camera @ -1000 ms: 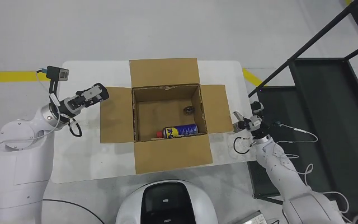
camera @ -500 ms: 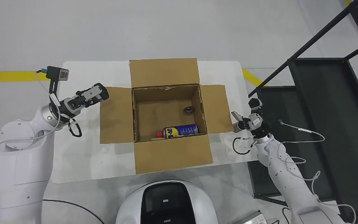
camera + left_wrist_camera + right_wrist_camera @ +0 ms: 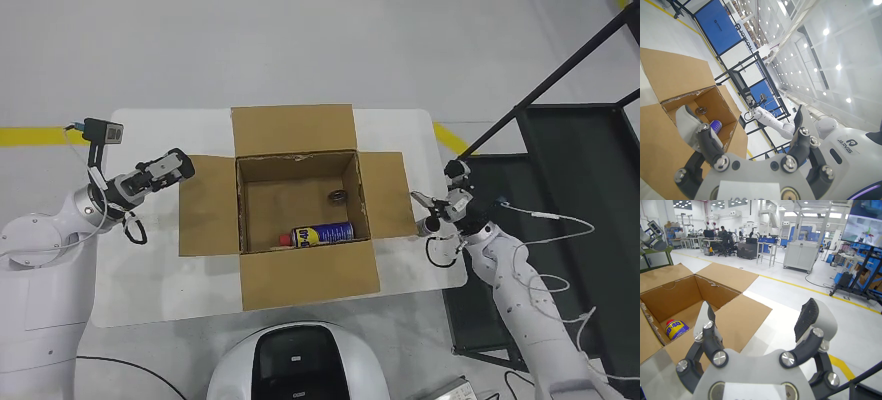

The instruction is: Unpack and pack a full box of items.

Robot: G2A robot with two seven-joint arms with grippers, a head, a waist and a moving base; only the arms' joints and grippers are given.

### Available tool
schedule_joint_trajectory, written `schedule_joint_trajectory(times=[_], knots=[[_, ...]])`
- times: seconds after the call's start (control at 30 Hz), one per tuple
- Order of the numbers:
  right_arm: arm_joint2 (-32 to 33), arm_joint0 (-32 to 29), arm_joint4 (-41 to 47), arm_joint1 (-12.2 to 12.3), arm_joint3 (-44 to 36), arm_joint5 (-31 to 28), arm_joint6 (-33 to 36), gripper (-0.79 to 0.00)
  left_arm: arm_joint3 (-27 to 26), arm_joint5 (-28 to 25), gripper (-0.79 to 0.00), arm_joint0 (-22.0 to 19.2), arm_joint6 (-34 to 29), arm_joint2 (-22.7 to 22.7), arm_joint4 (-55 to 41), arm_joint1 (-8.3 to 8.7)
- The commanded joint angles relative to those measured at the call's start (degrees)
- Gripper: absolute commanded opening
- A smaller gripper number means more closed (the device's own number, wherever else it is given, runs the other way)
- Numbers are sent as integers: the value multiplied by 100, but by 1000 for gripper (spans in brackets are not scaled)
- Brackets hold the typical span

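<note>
Glossy white arms (image 3: 517, 292); grey right end effector (image 3: 758, 303) has silver screws (image 3: 788, 358), ribbed black pads (image 3: 806, 315).

Count recorded on one table (image 3: 160, 285): one open cardboard box (image 3: 293, 128). Inside it were two items: one spray can (image 3: 323, 234) at 5 o'clock, one metal flange (image 3: 339, 195) at 3 o'clock.

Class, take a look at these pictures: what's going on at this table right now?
A two-armed robot faces an open cardboard box on a white table. A spray can lies on its side in the box, a small metal ring near it. The left hand hangs beside one side flap, the right hand beside the opposite one; both are open and empty.
</note>
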Motion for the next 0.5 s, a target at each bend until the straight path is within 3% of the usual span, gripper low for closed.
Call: schedule_joint_trajectory(times=[0.0, 0.13, 0.27, 0.47], knots=[[107, -109, -119, 46, -717, -161, 707, 0, 0, 0, 0, 0, 0, 0, 0, 0], [98, -217, -151, 86, -1651, -534, 1734, 0, 0, 0, 0, 0, 0, 0, 0, 0], [-153, -56, -36, 76, -1861, -851, 2646, 0, 0, 0, 0, 0, 0, 0, 0, 0], [-179, -16, 25, 74, -1856, -907, 2730, 0, 0, 0, 0, 0, 0, 0, 0, 0]])
